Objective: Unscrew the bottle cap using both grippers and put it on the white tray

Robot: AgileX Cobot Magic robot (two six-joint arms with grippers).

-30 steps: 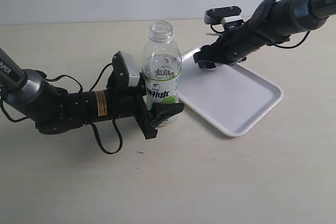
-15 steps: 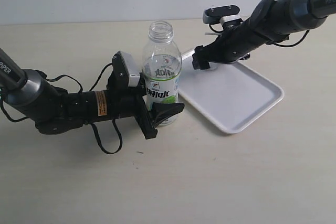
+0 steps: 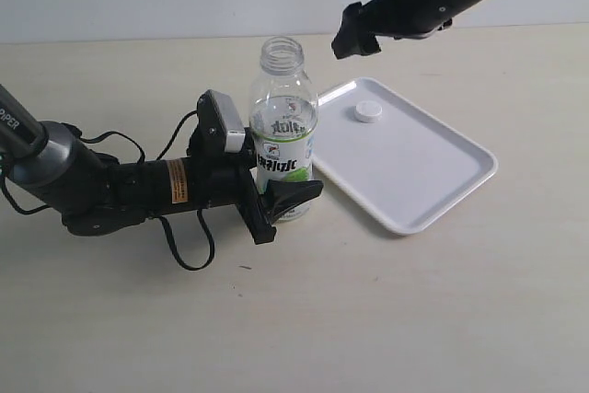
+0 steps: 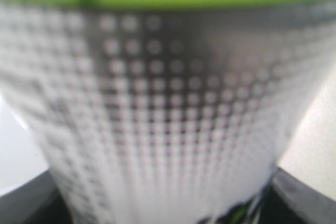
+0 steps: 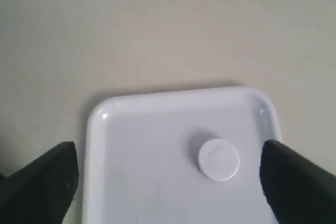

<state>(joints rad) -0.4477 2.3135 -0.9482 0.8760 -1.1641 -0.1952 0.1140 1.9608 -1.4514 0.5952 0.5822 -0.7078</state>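
Observation:
The clear bottle (image 3: pixel 283 131) stands upright on the table with its neck uncapped. My left gripper (image 3: pixel 276 202) is shut on the bottle's lower body; the bottle's blurred label (image 4: pixel 168 108) fills the left wrist view. The white bottle cap (image 3: pixel 368 111) (image 5: pixel 218 159) lies flat on the white tray (image 3: pixel 433 181) (image 5: pixel 136 150), near its far corner. My right gripper (image 3: pixel 354 37) hangs open well above the tray's far edge, holding nothing. Its two dark fingertips (image 5: pixel 294 182) frame the tray and cap from above.
The tray lies just right of the bottle, its near-left rim close to the left gripper's finger. The left arm (image 3: pixel 101 186) and its looping cable (image 3: pixel 189 250) lie along the table on the left. Bare beige tabletop (image 3: pixel 368 319) extends in front.
My right gripper has let go of the cap, which now rests on the tray, and has risen up and away from the tray. The left gripper and bottle have not moved.

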